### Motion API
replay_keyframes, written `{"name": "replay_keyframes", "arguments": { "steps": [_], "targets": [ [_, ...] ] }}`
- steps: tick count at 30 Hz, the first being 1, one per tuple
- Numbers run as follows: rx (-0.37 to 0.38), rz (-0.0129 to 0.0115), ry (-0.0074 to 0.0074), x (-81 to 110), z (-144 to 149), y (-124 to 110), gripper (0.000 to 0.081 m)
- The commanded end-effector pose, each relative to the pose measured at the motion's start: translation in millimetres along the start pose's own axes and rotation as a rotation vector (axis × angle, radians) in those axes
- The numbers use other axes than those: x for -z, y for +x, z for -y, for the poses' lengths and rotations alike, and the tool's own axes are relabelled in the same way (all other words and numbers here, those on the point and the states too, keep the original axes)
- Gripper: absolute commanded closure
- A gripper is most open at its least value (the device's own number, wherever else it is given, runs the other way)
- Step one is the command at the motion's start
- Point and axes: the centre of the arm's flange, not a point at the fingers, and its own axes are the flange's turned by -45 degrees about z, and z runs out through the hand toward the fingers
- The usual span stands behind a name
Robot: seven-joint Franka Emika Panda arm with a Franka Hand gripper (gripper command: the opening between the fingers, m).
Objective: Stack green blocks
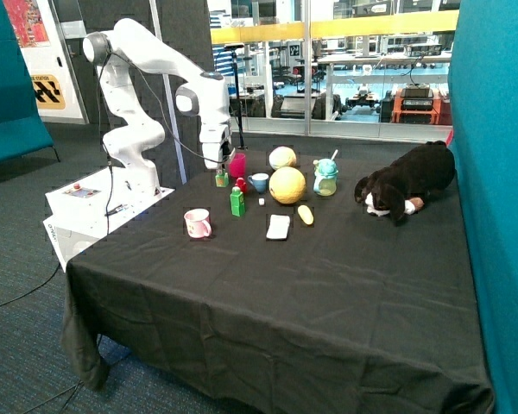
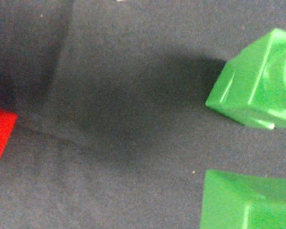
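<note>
Stacking is looking only partly done to me. In the outside view a tall green piece (image 1: 236, 203) is standing on the black tablecloth (image 1: 328, 285) in front of the blue cup (image 1: 259, 182). I am judging it to be two green blocks, one on the other, though I cannot be sure. A single green block (image 1: 221, 178) is sitting apart from it, just beside the pink cup (image 1: 236, 164), so at least this one is waiting to be put on top. My gripper (image 1: 217, 166) is hanging right above this single block. I cannot tell if it is released or grasping something, because neither view is showing that. My wrist camera is looking down on the cloth. It is showing one bright green block (image 2: 257, 86) of glossy plastic with a round stud on top, and a second green block (image 2: 248, 202) near it but not touching. A small red block (image 2: 0, 131) is lying well apart from both, across a bare patch of cloth.
</note>
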Motion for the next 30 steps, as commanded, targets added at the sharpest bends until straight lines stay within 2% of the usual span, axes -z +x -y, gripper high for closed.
{"name": "replay_keyframes", "arguments": {
  "steps": [1, 15, 24, 25, 27, 28, 29, 30],
  "targets": [
    [0.003, 0.0040, 0.0006, 8.8, -4, 15, 0.0808],
    [-0.005, 0.0040, 0.0006, 5.2, -9, 19, 0.0808],
    [0.004, 0.0040, 0.0006, 11.4, -12, 29, 0.0808],
    [-0.012, 0.0040, 0.0006, 11.7, -11, 30, 0.0808],
    [0.022, 0.0040, 0.0007, 13.1, -11, 31, 0.0808],
    [-0.015, 0.0040, 0.0006, 12.9, -11, 32, 0.0808],
    [0.014, 0.0040, 0.0006, 13.6, -11, 32, 0.0808],
    [-0.002, 0.0040, 0.0006, 13.3, -11, 33, 0.0808]
  ]
}}
